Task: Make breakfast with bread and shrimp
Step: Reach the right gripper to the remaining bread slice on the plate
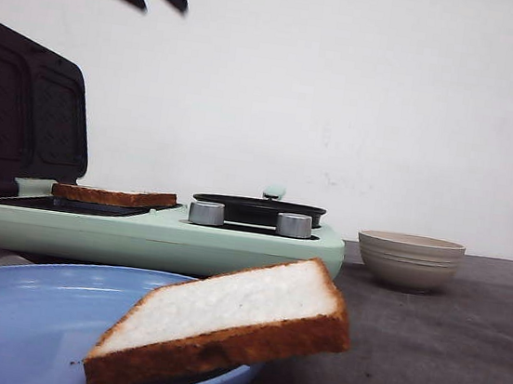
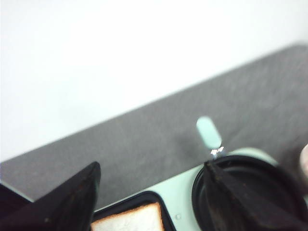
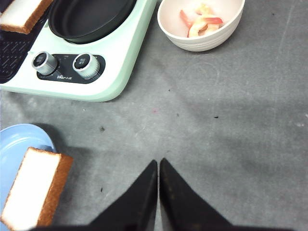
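- Bread (image 1: 222,324): one slice leans on the blue plate (image 1: 26,314), beside the clenched, empty right pincer (image 3: 158,166); another (image 2: 129,220) lies in the green cooker (image 1: 158,234), below the released left pincer (image 2: 151,173).
- Shrimp (image 3: 202,21) sit in the beige bowl (image 3: 211,41), well beyond the right pincer across bare grey surface (image 3: 231,125).

Looks like a lab test bench dressed up as a kitchen, not an actual home. Bare white wall (image 1: 362,93), plain grey felt-like tabletop (image 3: 231,120), no counters or cupboards in view. The kitchen bit is just props: a mint-green breakfast maker (image 1: 153,231) with two knobs, a blue plate (image 1: 26,314) and a beige bowl (image 1: 409,259)
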Motion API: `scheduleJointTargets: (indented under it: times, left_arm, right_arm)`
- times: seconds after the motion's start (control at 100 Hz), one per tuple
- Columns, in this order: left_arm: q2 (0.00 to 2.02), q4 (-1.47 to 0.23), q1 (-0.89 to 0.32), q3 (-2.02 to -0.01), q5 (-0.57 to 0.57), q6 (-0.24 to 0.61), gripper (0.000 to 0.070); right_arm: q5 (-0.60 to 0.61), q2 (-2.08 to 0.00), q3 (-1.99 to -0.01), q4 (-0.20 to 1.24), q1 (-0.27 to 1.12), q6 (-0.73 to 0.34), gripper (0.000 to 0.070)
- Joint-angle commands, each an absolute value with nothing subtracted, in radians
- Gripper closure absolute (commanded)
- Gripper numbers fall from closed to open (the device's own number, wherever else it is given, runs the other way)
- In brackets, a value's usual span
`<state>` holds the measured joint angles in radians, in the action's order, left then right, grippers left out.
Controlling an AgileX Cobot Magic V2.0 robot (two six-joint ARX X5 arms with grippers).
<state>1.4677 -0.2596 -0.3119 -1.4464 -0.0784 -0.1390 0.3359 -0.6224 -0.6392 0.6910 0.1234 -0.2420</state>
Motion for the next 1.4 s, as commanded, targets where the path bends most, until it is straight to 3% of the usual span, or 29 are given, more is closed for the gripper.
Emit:
scheduleJointTargets:
  times: [0.0,0.36,0.46,0.55,0.82,0.97,1.2,1.39]
  left_arm:
    - [1.428,-0.277,-0.308,-1.467,-0.083,-0.102,0.0347]
    - [1.236,-0.5,-0.24,-1.441,-0.159,-0.065,0.0349]
    - [1.182,-0.514,-0.223,-1.398,-0.18,-0.055,0.0351]
    - [1.113,-0.501,-0.209,-1.332,-0.185,-0.054,0.0351]
    - [0.831,-0.402,-0.175,-0.977,-0.184,0.019,0.0351]
    - [0.683,-0.37,-0.173,-0.805,-0.184,0.072,0.0351]
    - [0.533,-0.42,-0.173,-0.697,-0.173,0.099,0.0351]
    - [0.49,-0.504,-0.173,-0.696,-0.153,0.09,0.035]
  right_arm:
    - [0.333,-0.625,-0.655,0.682,0.127,-0.236,0.07]
    - [0.371,-0.627,-0.655,0.714,0.127,-0.236,0.07]
    - [0.421,-0.627,-0.654,0.744,0.128,-0.241,0.0645]
    - [0.445,-0.631,-0.654,0.758,0.134,-0.256,0.0591]
    - [0.559,-0.687,-0.638,0.727,0.186,-0.326,0.0562]
    - [0.609,-0.736,-0.549,0.604,0.262,-0.425,0.0562]
    - [0.659,-0.857,-0.384,0.284,0.448,-0.651,0.0557]
    - [0.665,-0.987,-0.366,0.094,0.575,-0.749,0.041]
